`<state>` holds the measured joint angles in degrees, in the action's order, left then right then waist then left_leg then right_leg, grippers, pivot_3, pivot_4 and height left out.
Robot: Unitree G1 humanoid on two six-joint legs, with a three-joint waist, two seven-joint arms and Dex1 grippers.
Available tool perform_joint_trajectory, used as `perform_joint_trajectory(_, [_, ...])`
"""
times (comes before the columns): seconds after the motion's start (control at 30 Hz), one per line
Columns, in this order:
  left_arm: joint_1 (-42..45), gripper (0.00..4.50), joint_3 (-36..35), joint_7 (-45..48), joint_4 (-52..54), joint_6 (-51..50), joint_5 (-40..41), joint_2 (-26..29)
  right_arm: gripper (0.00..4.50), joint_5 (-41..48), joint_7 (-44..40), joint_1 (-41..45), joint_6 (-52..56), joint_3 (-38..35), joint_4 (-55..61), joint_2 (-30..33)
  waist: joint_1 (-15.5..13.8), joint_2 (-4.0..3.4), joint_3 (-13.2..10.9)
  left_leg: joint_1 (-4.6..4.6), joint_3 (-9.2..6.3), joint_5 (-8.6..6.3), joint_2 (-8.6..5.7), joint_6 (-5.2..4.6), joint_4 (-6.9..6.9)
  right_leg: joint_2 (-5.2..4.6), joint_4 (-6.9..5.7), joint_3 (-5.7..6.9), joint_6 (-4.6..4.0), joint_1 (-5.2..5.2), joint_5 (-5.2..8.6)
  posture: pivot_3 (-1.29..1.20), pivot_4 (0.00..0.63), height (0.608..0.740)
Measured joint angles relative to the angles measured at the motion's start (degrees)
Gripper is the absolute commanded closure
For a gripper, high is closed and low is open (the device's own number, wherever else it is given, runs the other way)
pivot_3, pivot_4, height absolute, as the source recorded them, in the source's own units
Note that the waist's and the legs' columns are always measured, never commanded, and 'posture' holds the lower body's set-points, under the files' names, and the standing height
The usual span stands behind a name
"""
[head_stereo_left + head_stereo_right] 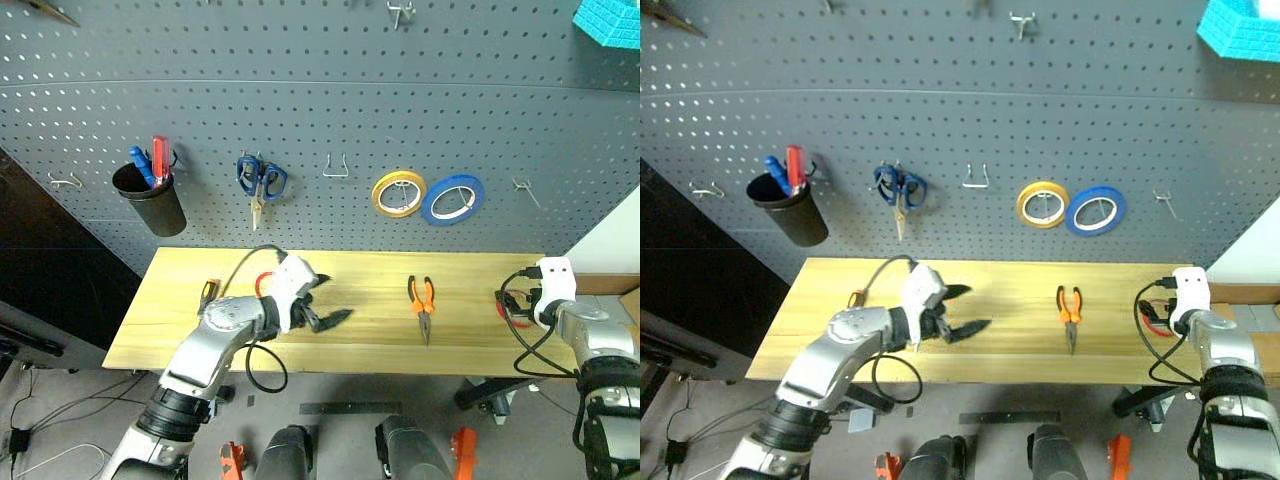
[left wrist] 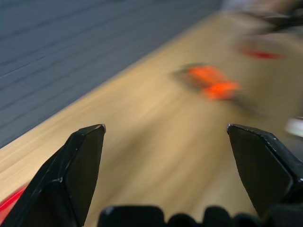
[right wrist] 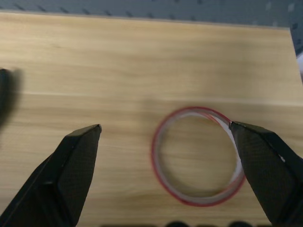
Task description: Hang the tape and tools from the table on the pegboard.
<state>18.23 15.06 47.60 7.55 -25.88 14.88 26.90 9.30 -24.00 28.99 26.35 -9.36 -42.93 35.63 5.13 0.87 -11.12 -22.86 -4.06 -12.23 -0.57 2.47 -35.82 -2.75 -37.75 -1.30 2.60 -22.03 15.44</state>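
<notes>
Where visible: several tapes (image 3: 198,156), one pliers (image 1: 422,297).

1. The table (image 1: 460,345) and pegboard (image 1: 330,110) are viewed from above and in front by both eye views.
2. The table is seen closely by each wrist view.
3. The pliers (image 2: 210,85) are shared by the left wrist and eye views.

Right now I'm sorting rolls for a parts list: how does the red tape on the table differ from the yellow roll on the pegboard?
The red tape lies flat on the table; the yellow roll hangs on the pegboard. The red tape is a thin ring, the yellow roll thicker-walled. Both are round with open centres.
</notes>
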Motion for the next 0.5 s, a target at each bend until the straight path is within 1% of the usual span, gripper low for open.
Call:
perform_joint_trajectory(0.1, [2.9, 0.09, 2.3, 3.6, -0.1, 0.2, -0.3, 0.5, 0.0, -2.1, -1.7, 4.4, -1.1, 1.7, -8.0, 0.2, 0.0, 0.06, -0.8, 0.0, 0.02, 0.0, 0.08, 0.0, -0.03, 0.25, -0.02, -0.03, -0.01, -0.03, -0.01, -0.14, 0.225, 0.74])
perform_joint_trajectory(0.23, [6.0, 0.09, 3.0, 5.6, -1.3, 1.4, -1.2, 0.4, 0.0, -5.0, -4.0, 8.2, -3.7, 4.2, -16.2, 0.1, 0.0, 0.07, -1.6, -0.04, 0.07, 0.0, 0.17, 0.0, -0.03, 0.41, -0.03, -0.15, -0.01, -0.15, 0.0, -0.13, 0.248, 0.74])
perform_joint_trajectory(0.33, [7.8, 0.09, 3.4, 7.0, -2.1, 2.8, -2.0, 0.4, 0.0, -8.0, -5.5, 10.5, -6.0, 6.9, -20.9, 0.1, 0.0, 0.15, -2.6, -0.02, 0.27, 0.0, 0.17, 0.0, -0.04, 0.43, -0.11, -0.43, -0.05, -0.23, -0.05, -0.12, 0.261, 0.74])
perform_joint_trajectory(0.43, [8.1, 0.09, 3.6, 8.0, -3.4, 2.9, -2.4, 0.4, 0.0, -10.4, -6.1, 11.3, -8.7, 9.0, -23.8, 0.0, 0.0, 0.28, -3.0, -0.02, 0.49, -0.05, 0.16, -0.06, -0.05, 0.43, -0.09, -0.66, -0.08, -0.3, -0.08, -0.11, 0.276, 0.74])
perform_joint_trajectory(0.5, [8.6, 0.04, 3.7, 8.4, -3.7, 3.0, -2.6, 0.4, 0.39, -11.8, -6.9, 12.6, -9.7, 10.2, -25.2, 0.0, 0.0, 0.6, -3.4, 0.03, 0.64, -0.12, 0.19, -0.1, -0.09, 0.43, -0.1, -0.82, -0.06, -0.3, -0.08, -0.1, 0.282, 0.74])
